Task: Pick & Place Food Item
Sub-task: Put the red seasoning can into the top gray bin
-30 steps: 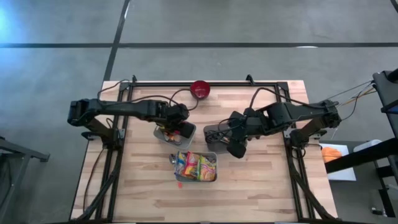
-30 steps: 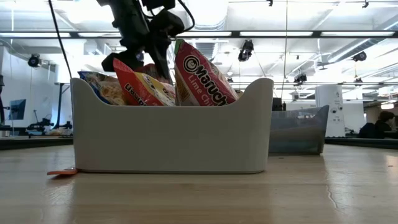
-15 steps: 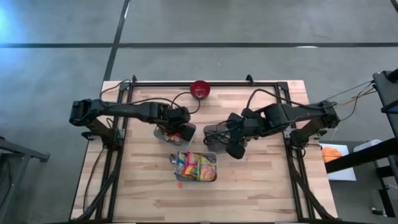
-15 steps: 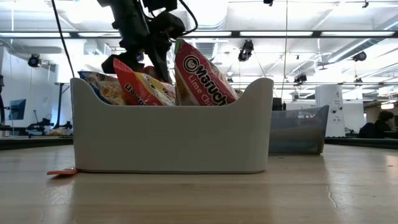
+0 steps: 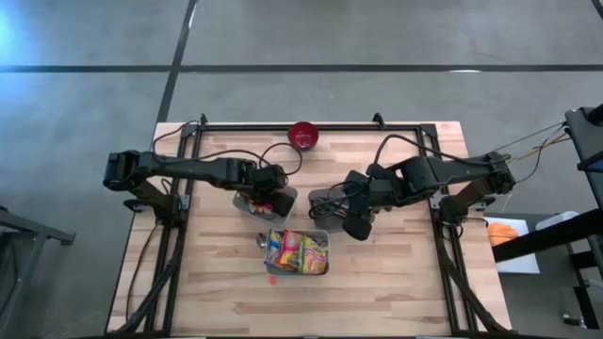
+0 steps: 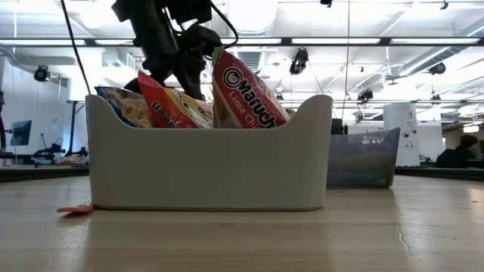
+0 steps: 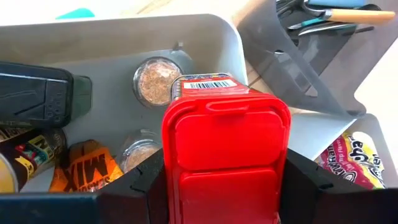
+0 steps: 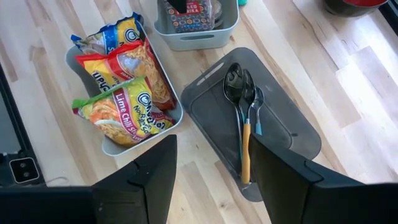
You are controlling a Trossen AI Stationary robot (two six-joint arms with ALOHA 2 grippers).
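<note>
The table [image 5: 377, 273] fills the lower centre of the high view, with both arms reaching in from its sides. Just left of centre sits the grey bin [image 5: 247, 204], holding jars and packets; below it, at lower centre, the noodle bin [image 5: 316, 270] is packed with upright ramen packets [image 8: 121, 115]; right of centre lies the dark tray [image 8: 292, 140] of spoons; a red bowl [image 5: 302, 136] stands at the upper edge. The left gripper [image 7: 224, 180] is over the grey bin with its jaws part-closed on the red jar [image 7: 225, 143], which fills the lower centre of the left wrist view, lid toward the camera, above the other jars. The right gripper [image 8: 208, 180] hovers at middle width, holding nothing, over the tray's near edge. Judgement: the step in hand is lowering the red jar into the grey bin. To do it well, the jar should go straight down until its base rests on the bin floor, keeping the grip square on its flat sides so it does not twist. Sideways travel on the way down risks dragging the bin or toppling neighbouring jars. The right arm should stay out of the path.
</note>
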